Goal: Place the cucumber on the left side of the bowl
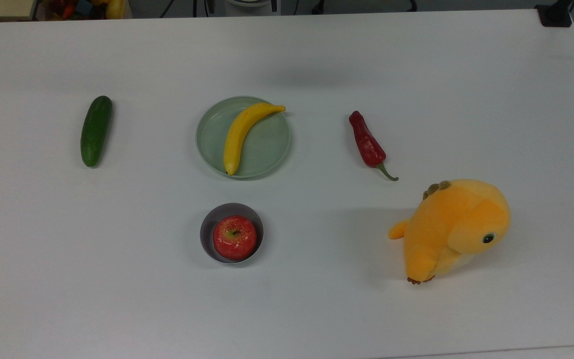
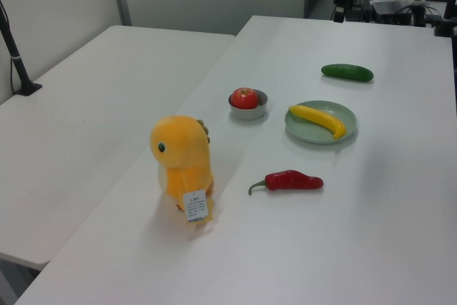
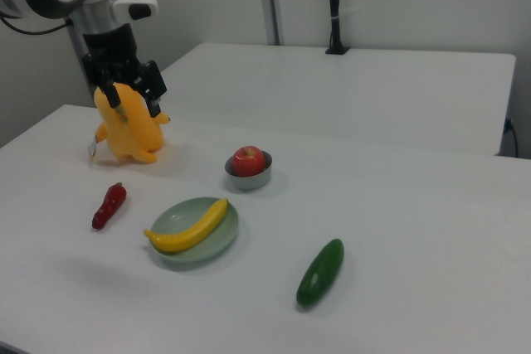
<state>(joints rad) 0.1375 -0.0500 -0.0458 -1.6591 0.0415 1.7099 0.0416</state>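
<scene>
The dark green cucumber (image 1: 96, 131) lies alone on the white table at the top view's left, well apart from the bowl. It also shows far back in the left view (image 2: 347, 72) and near the front in the right view (image 3: 320, 272). The small grey bowl (image 1: 206, 223) (image 2: 248, 113) (image 3: 249, 181) holds a red apple (image 1: 234, 238). My gripper (image 3: 133, 95) hangs high at the right view's upper left, in front of the plush toy, open and holding nothing, far from the cucumber.
A pale green plate (image 1: 272, 149) with a yellow banana (image 1: 239, 135) sits behind the bowl in the top view. A red chili pepper (image 1: 366, 144) and an orange plush toy (image 1: 454, 229) are at the top view's right. A second white table (image 2: 86, 119) adjoins.
</scene>
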